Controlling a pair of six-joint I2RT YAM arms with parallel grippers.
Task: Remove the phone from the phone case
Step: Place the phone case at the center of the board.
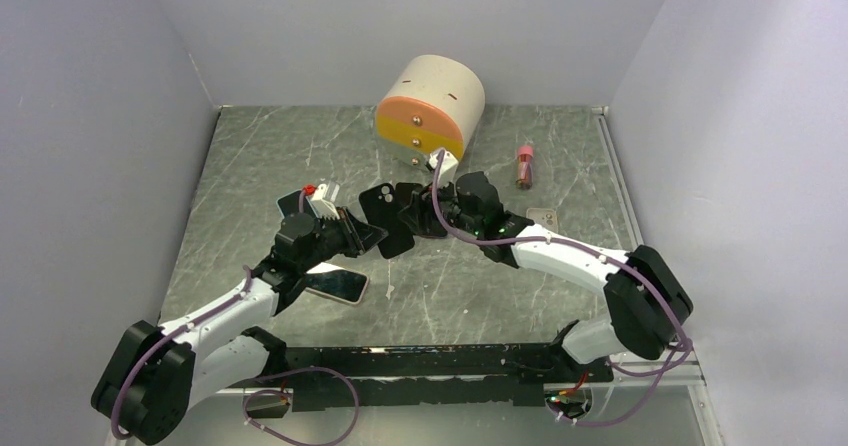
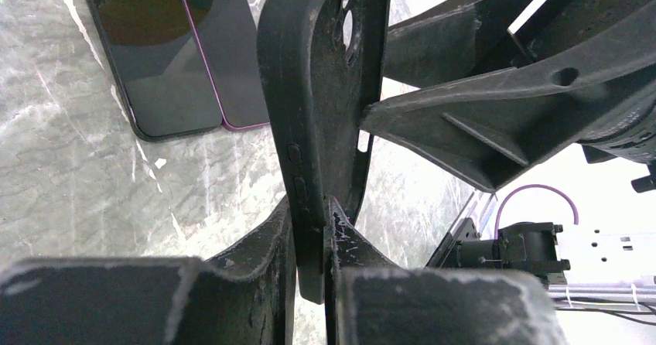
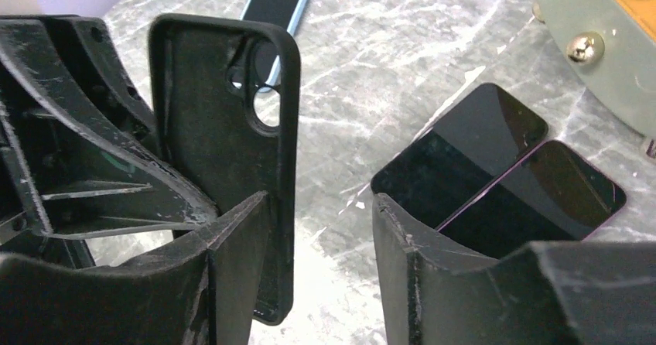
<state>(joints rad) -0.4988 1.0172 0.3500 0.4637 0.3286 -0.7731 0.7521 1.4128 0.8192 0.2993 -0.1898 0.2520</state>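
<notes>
A black phone case [image 1: 392,238] stands on edge above the table, and I see no phone in it. Its bare inside and open camera cutout show in the right wrist view [image 3: 224,128]. My left gripper [image 1: 355,234] is shut on the case's lower edge [image 2: 313,229]. My right gripper [image 1: 428,216] is open. Its left finger [image 3: 232,268] is against the case and its right finger [image 3: 433,275] stands apart. Two dark phones [image 1: 408,198] lie side by side on the table just behind the case and show in both wrist views [image 2: 178,51] [image 3: 495,167].
A beige drum with an orange-yellow face [image 1: 430,106] stands at the back. A light-blue-rimmed phone [image 3: 275,5] lies at the left [image 1: 293,203]. A pink-edged phone [image 1: 340,284] lies by the left arm. A small red bottle [image 1: 523,164] and a light-coloured phone or phone case lie at the right.
</notes>
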